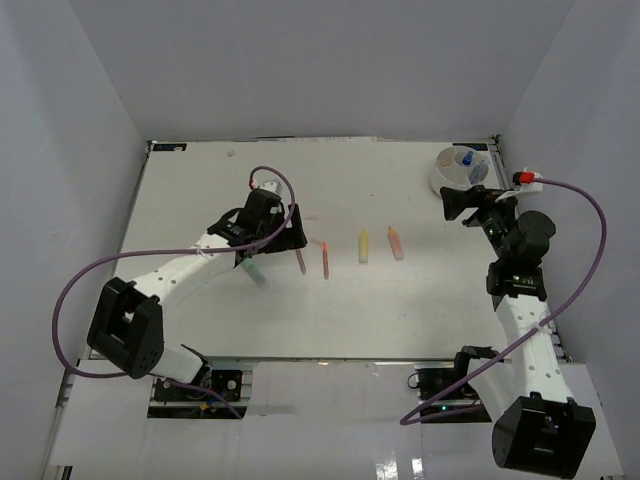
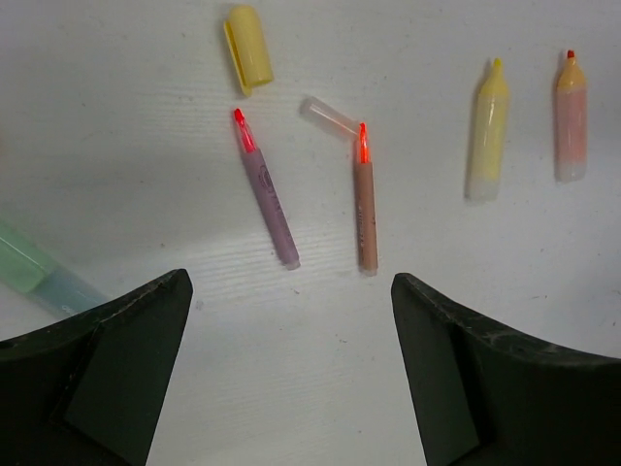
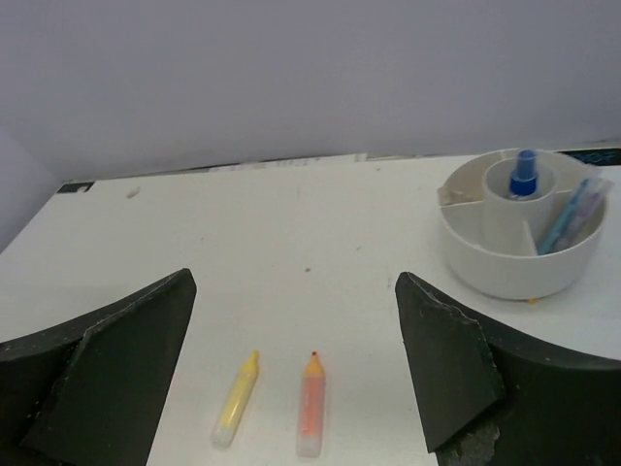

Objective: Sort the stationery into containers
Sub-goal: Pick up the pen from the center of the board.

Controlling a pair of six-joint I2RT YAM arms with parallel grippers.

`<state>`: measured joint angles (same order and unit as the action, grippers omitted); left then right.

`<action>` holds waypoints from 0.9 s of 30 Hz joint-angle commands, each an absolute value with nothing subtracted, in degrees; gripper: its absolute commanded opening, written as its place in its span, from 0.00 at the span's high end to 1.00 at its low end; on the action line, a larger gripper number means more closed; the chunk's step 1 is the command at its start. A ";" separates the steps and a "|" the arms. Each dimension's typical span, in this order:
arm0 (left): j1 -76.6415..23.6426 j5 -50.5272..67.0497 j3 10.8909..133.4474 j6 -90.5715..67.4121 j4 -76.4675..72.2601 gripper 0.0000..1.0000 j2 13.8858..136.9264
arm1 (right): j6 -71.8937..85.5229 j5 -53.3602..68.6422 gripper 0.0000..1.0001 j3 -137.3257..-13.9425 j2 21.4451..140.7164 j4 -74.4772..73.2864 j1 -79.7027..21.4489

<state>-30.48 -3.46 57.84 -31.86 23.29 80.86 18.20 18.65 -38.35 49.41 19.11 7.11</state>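
Observation:
The round white tub (image 1: 452,172) stands at the far right, a blue-capped bottle (image 3: 524,173) in its centre well and blue pens (image 3: 572,214) in one compartment. On the table lie a yellow highlighter (image 1: 363,245), an orange highlighter (image 1: 396,243), a brown pen (image 2: 366,204), a purple pen (image 2: 267,194) and a green pen (image 2: 39,272). My left gripper (image 2: 291,283) is open and empty above the table, just short of the purple and brown pens. My right gripper (image 3: 296,282) hangs open and empty beside the tub (image 3: 514,262), facing the yellow (image 3: 236,399) and orange (image 3: 310,406) highlighters.
A loose yellow cap (image 2: 248,47) and a clear cap (image 2: 328,116) lie beyond the pens. White walls close in the table on three sides. The tub sits near the back right corner.

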 commanded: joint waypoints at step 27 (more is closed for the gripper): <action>-38.94 -16.52 71.10 -41.39 34.36 0.53 106.52 | 10.37 15.03 0.10 -31.90 45.00 20.39 -6.50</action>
<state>-38.76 -15.22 69.21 -40.56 33.58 106.08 11.92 16.34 -30.50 45.36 19.81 -6.11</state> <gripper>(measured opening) 0.481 0.902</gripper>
